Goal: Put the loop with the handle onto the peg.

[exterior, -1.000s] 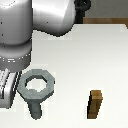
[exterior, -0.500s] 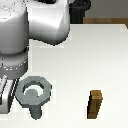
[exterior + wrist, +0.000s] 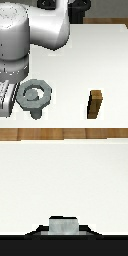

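The loop with the handle [image 3: 34, 95] is a flat grey eight-sided ring lying low at the exterior view's lower left, its handle at my gripper, on the ring's left. The peg [image 3: 32, 94] shows as a grey round top inside the ring's hole. My gripper [image 3: 5, 100] is partly cut off by the frame's left edge, just left of the ring, under the big white arm [image 3: 25, 35]. Its fingers are not clear in either view. The wrist view shows a small grey block [image 3: 63, 225] over a black band; I cannot tell what it is.
A brown wooden square-sided block [image 3: 95, 104] stands upright on the white table [image 3: 95, 55] toward the exterior view's lower right. Dark shapes sit beyond the table's far edge. The arm's body covers the upper left of the scene.
One second ago the ring's hole showed bare table. The ring has since moved slightly down and left, and the peg's top now shows inside the hole.
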Motion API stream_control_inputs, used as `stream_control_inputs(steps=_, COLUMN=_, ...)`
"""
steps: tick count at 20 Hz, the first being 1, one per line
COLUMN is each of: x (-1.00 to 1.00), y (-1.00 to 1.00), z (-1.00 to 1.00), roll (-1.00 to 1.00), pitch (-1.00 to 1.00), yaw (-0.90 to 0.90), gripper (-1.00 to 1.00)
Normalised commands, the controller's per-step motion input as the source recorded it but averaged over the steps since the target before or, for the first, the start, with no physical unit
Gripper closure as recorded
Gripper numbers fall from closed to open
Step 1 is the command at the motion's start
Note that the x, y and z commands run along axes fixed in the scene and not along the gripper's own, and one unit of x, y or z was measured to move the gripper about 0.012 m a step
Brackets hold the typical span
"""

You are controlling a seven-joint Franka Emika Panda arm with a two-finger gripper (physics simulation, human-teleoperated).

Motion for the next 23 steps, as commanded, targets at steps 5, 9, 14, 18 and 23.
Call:
stream_control_inputs(steps=5, x=0.0, y=-0.2, z=-0.4, roll=0.0, pitch=0.0, yaw=0.0, gripper=1.0)
stream_control_inputs(steps=9, x=0.0, y=0.0, z=0.0, roll=0.0, pitch=0.0, yaw=0.0, gripper=-1.0)
stream_control_inputs(steps=14, x=0.0, y=0.0, z=0.0, roll=0.0, pitch=0.0, yaw=0.0, gripper=-1.0)
stream_control_inputs(steps=18, x=0.0, y=0.0, z=0.0, roll=0.0, pitch=0.0, yaw=0.0, gripper=-1.0)
stream_control_inputs(steps=23, x=0.0, y=0.0, z=0.0, roll=0.0, pitch=0.0, yaw=0.0, gripper=-1.0)
